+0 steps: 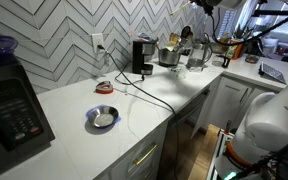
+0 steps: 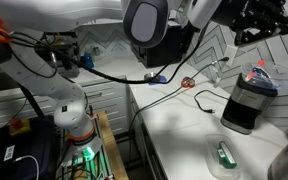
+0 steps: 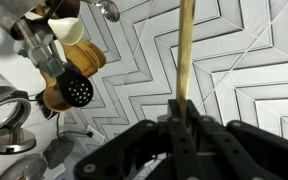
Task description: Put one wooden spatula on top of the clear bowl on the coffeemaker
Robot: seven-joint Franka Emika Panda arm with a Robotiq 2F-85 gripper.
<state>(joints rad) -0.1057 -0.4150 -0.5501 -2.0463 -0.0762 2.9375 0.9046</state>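
in an exterior view the camera sits low at one end of the white countertop point(image 1: 174, 95), just beside the big black appliance point(image 1: 12, 110). it faces along the counter, with the chevron-tiled wall point(image 1: 64, 40) on its left.

in an exterior view the camera sits higher, close behind the robot arm point(image 2: 144, 20) (which blocks much of the top). it looks down across the counter, with the tiles at its right edge.

both exterior views share the coffeemaker point(image 1: 142, 55) and the small bowl point(image 1: 102, 118).

the wrist view looks along the gripper point(image 3: 182, 105), which rises from the bottom edge closed round the wooden spatula point(image 3: 187, 50). it is very near the wall, with utensils point(image 3: 74, 75) at left.
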